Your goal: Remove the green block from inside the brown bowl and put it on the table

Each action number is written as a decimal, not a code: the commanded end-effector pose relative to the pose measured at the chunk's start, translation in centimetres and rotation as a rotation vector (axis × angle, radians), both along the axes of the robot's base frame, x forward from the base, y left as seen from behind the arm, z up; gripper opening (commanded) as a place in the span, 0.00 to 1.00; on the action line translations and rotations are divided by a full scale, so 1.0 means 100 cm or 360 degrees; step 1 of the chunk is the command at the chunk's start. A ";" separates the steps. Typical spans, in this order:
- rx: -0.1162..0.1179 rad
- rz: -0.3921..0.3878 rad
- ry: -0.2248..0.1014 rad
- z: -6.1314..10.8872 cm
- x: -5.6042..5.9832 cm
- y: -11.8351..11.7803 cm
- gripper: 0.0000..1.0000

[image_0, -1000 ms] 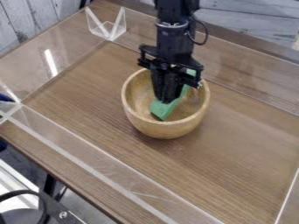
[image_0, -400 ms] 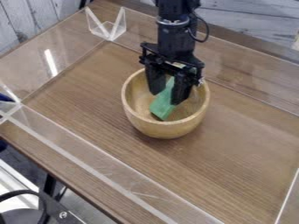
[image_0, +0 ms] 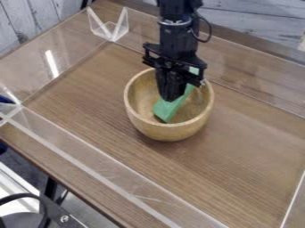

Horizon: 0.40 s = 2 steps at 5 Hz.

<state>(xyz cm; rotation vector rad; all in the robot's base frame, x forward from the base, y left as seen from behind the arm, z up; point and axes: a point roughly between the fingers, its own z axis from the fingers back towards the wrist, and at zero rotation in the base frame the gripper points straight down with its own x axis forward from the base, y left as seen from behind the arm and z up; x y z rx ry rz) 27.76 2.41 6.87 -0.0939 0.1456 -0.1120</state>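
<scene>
Camera view: the green block [image_0: 172, 109] lies inside the brown bowl [image_0: 169, 131], tilted across it, its near end low and its far part running up under the gripper [image_0: 177, 91]. The bowl sits upright on the table [image_0: 226, 165], and the arm [image_0: 179, 13] reaches down over its far side. The fingers are dark and bunched over the upper part of the block, so I cannot tell whether they are apart, together or clamped on it

The likely trouble is a poor hold. If the fingers have the block only near its far end, the long near part may swing down or twist as it rises, and it could slip back in. If they have missed it, the arm would come up with nothing. A lift that is too low or slanted could catch the block or the fingertips on the thick rim and drag or tip the bowl; a straight rise well over the rim looks the safer way out
</scene>
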 end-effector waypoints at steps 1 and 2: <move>0.0005 0.0012 -0.0089 0.014 0.011 0.003 1.00; 0.0004 0.0011 -0.0079 0.013 0.011 0.003 1.00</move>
